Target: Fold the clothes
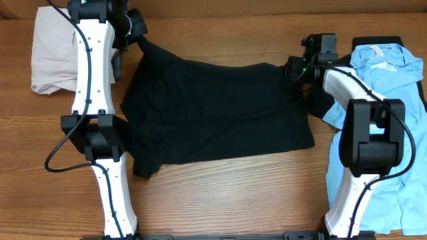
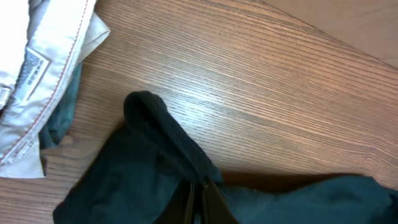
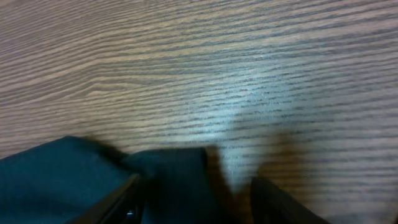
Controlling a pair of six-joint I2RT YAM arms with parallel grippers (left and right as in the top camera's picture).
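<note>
With my left jaws clenched on the far-left corner of the black shirt (image 1: 220, 113) spread across the surface (image 1: 233, 200), I'd seat the parted right jaws deeper over its far-right corner before pinching shut.

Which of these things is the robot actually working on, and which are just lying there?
In hand: black shirt; left fingers pinching its corner; right fingers open at its opposite edge.
Lying by: beige trousers; light-blue T-shirts.
</note>
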